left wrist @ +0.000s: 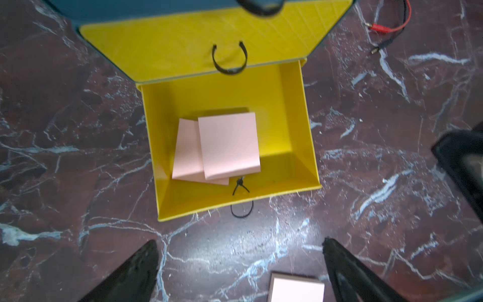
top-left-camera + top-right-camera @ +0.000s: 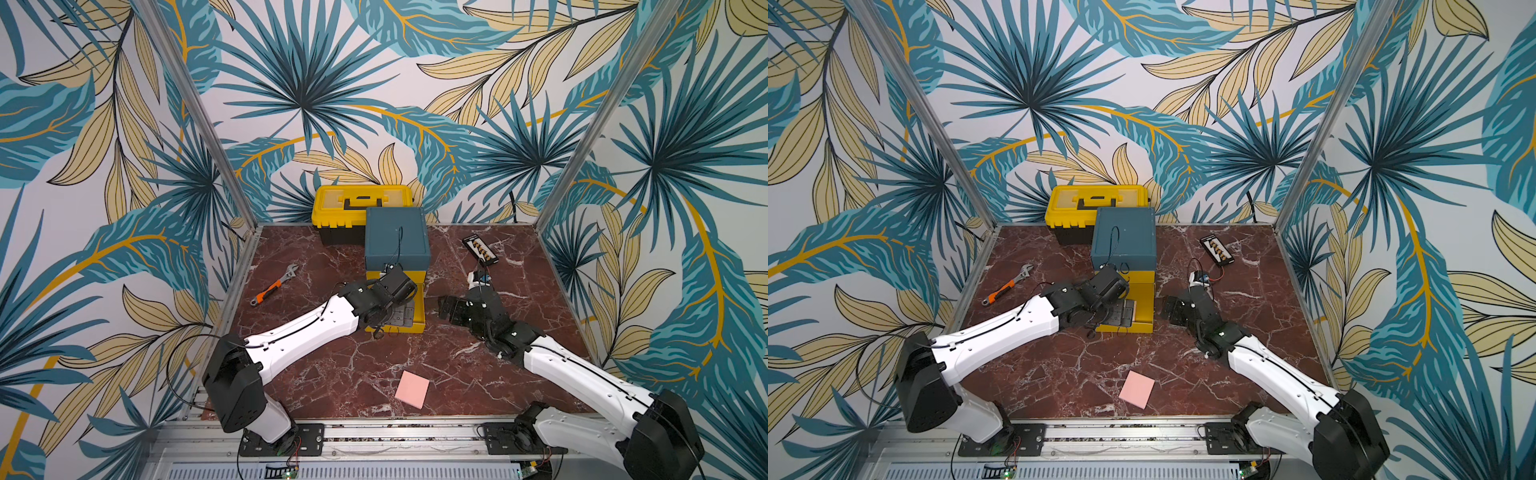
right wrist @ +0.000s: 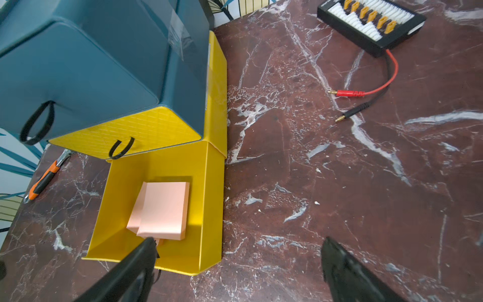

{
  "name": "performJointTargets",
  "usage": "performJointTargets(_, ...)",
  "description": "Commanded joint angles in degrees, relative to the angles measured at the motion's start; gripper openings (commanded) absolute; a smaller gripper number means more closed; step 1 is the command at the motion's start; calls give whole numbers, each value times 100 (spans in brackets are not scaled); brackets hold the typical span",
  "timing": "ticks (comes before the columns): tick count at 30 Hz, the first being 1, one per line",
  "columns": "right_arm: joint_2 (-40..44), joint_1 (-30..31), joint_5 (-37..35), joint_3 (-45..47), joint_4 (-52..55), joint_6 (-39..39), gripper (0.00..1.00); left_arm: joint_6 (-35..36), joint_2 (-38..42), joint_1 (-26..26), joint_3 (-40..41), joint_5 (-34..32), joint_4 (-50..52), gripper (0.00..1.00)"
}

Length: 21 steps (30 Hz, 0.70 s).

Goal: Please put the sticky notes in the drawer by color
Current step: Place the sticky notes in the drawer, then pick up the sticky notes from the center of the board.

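The teal drawer cabinet (image 2: pixel 397 239) stands at the back middle, its bottom yellow drawer (image 1: pixel 295 130) pulled out. Two salmon pink sticky notes (image 1: pixel 227 146) lie overlapping inside it, also seen in the right wrist view (image 3: pixel 164 209). A third pink sticky note (image 2: pixel 412 389) lies flat on the table near the front edge. My left gripper (image 1: pixel 239 248) hangs open and empty over the open drawer (image 2: pixel 419 307). My right gripper (image 3: pixel 239 245) is open and empty just to the right of the drawer, well above the table. No blue or green pads show.
A yellow toolbox (image 2: pixel 361 203) stands behind the cabinet. An orange-handled wrench (image 2: pixel 274 285) lies at the left. A black connector board (image 2: pixel 480 249) with red and black leads (image 3: pixel 350 92) lies at the back right. The upper two drawers are shut.
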<state>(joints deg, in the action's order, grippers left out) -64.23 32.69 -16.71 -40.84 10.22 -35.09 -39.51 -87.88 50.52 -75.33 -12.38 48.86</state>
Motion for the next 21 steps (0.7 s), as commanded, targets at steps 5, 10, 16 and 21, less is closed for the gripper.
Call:
performJointTargets(5,-9,-146,-781,-480,1188,-68,99,-508,367,613,704,704,251,100)
performJointTargets(10,202,-164,-822,-362,1281,-222,99,-817,349,1092,1002,1033,89,100)
performJointTargets(16,365,-166,-812,-278,1349,-348,99,-952,-121,1663,981,1104,95,100)
performJointTargets(21,558,-166,-882,-274,1513,-418,99,-961,-517,1895,933,1246,-94,100)
